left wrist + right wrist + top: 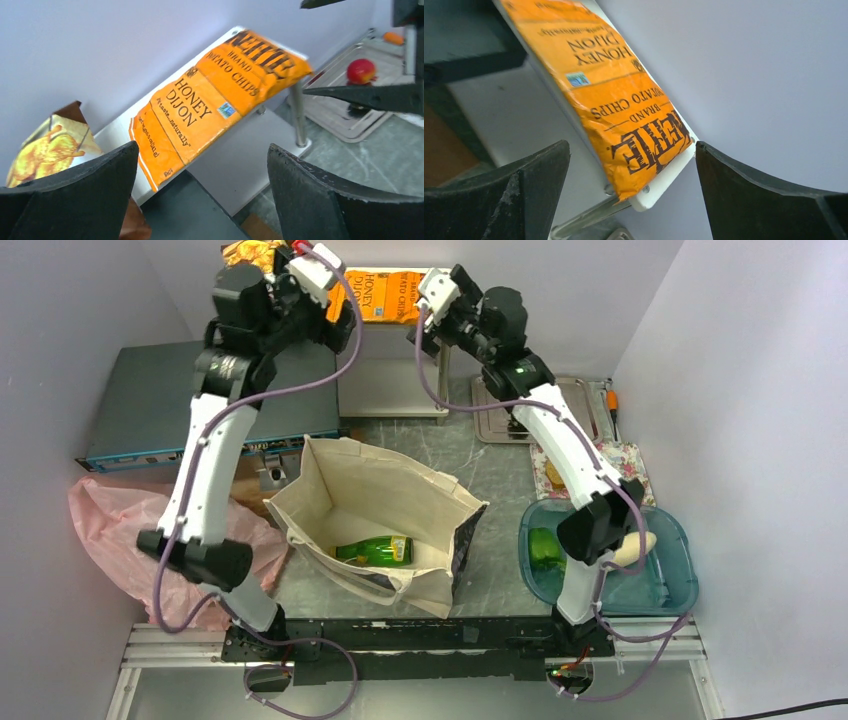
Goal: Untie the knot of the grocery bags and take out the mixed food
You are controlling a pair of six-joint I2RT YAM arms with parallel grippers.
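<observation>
Back shelf [240, 165] holds the orange chip bag [215, 100] before open left tool [202, 152] and open right tool [631, 147].

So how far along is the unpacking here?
Not done yet: the pink bag lies flat at the left; the orange chip bag sits on the white shelf, the green pepper and white radish in the teal bin. In hand: nothing, the left gripper and right gripper hang open by that chip bag. Left: the green bottle inside the tote.
</observation>
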